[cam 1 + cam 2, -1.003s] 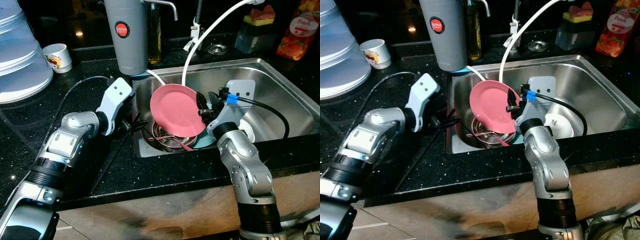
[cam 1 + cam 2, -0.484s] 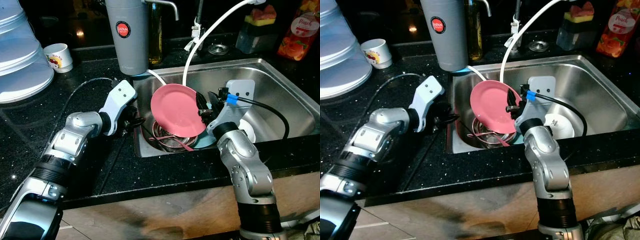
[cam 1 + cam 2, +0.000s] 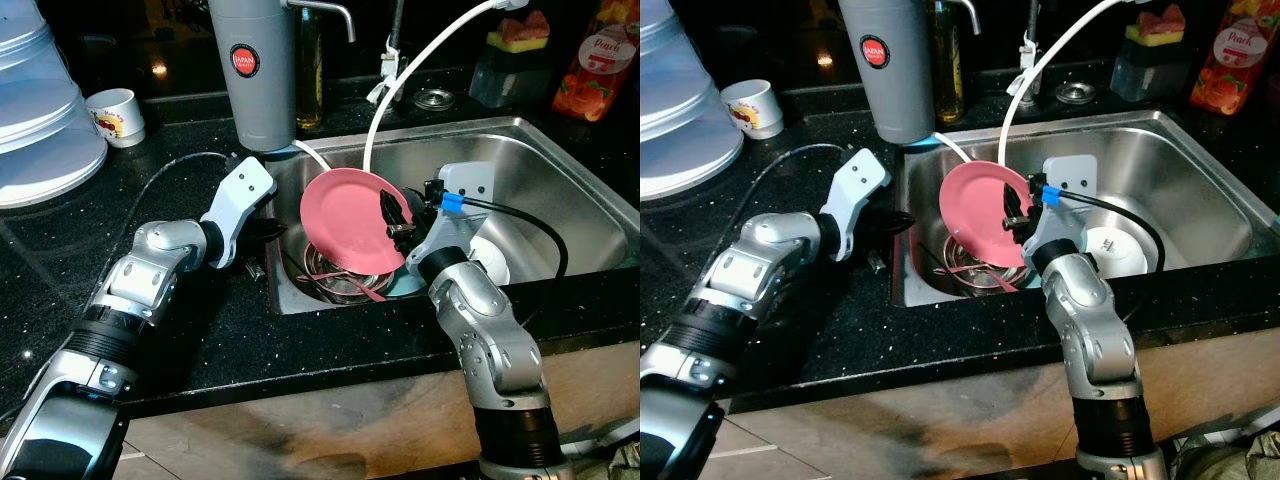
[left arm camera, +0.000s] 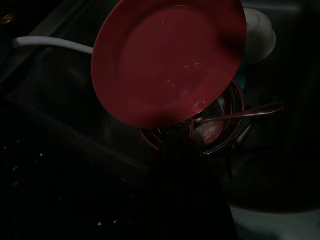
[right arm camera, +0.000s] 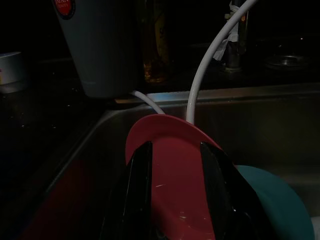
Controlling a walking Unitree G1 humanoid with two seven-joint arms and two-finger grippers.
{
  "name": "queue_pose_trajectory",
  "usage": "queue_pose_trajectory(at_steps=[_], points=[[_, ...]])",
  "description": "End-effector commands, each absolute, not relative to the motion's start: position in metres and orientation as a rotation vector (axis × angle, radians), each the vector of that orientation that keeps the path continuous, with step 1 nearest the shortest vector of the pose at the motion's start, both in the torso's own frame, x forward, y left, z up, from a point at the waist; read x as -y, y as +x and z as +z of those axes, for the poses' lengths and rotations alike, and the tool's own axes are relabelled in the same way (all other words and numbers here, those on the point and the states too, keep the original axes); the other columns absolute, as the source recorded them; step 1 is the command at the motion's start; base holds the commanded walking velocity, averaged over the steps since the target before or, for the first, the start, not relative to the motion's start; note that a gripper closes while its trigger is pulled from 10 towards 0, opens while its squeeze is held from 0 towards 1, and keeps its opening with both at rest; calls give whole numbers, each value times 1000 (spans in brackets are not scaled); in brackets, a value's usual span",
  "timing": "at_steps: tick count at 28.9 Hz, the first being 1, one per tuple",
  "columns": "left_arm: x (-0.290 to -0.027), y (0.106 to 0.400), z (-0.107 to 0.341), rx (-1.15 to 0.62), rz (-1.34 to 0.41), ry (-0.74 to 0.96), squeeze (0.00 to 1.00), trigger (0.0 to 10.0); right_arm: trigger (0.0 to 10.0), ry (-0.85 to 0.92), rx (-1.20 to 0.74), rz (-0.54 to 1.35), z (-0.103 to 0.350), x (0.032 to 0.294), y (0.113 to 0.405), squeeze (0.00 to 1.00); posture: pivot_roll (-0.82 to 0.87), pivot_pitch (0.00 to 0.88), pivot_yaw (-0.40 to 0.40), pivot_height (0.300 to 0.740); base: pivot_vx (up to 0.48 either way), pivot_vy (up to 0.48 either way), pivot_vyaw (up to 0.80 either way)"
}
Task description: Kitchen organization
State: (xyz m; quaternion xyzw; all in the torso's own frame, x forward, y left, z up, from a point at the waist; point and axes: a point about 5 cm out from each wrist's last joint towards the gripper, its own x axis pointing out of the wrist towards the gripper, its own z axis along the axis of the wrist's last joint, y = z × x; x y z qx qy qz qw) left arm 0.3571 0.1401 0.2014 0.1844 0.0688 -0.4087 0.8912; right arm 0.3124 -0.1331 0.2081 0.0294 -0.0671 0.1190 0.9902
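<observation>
A pink plate (image 3: 350, 220) stands tilted on edge in the left part of the steel sink (image 3: 540, 165), over a metal bowl (image 3: 340, 283) with a pink spoon (image 3: 362, 291). My right gripper (image 3: 394, 216) is open around the plate's right rim; in the right wrist view the plate (image 5: 172, 165) sits between its fingers (image 5: 139, 190). My left gripper (image 3: 272, 236) hovers at the sink's left edge, pointing at the plate from a short gap, and looks shut with nothing in it. The left wrist view has the plate (image 4: 167, 60) ahead.
A teal plate (image 3: 406, 284) and a white bowl (image 3: 490, 258) lie in the sink. A white hose (image 3: 400, 75) arcs over it. On the black counter stand a grey canister (image 3: 255, 70), a white cup (image 3: 112, 112), a clear plastic cover (image 3: 40, 110), a sponge holder (image 3: 512, 62) and an orange bottle (image 3: 598, 55).
My left gripper has come closer to the sink's left edge and the plate. My right gripper has shifted slightly left, not holding the plate.
</observation>
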Motion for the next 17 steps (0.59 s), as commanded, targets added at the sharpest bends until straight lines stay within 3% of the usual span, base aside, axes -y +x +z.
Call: queue_pose_trajectory(at_steps=[1,6,8,17], points=[[-145,358,199,-152,-837,378,0,0,10000,65,120,243,205,133,311,0,1,36,56,740,0,0,0],[-152,363,224,-43,-792,322,0,0,10000,64,121,242,206,133,312,0,-1,37,54,740,0,0,0],[-162,365,254,84,-760,186,0,0,10000,64,124,238,207,134,312,0,0,43,52,740,0,0,0],[-182,362,287,212,-729,-24,0,0,10000,66,124,237,207,134,312,0,6,45,48,740,0,0,0]])
